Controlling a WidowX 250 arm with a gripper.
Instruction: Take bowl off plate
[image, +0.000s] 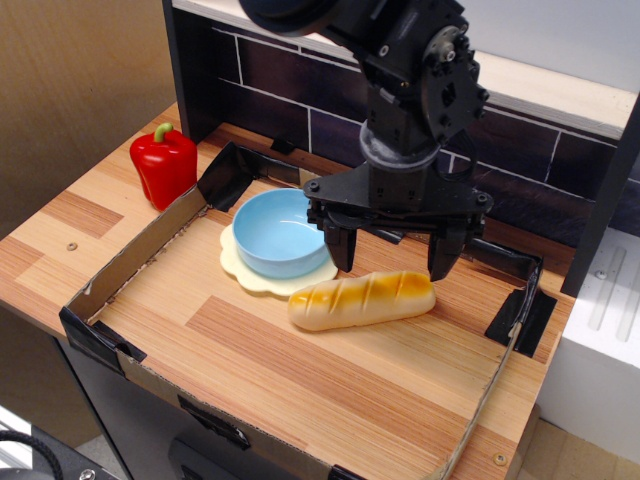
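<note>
The light-blue bowl (278, 233) sits on the cream scalloped plate (243, 271) near the back middle of the wooden tabletop. My gripper (393, 255) is open, its two black fingers pointing down just right of the bowl. The left finger (341, 246) stands close to the bowl's right rim; I cannot tell if it touches. The right finger (443, 255) hangs over the far end of a bread loaf. Nothing is held between the jaws.
A toy bread loaf (362, 298) lies in front of the gripper, right of the plate. A red bell pepper (164, 165) stands at the back left. A low cardboard wall (140, 262) with black tape rings the work area. A dark tiled backsplash (300, 90) is behind.
</note>
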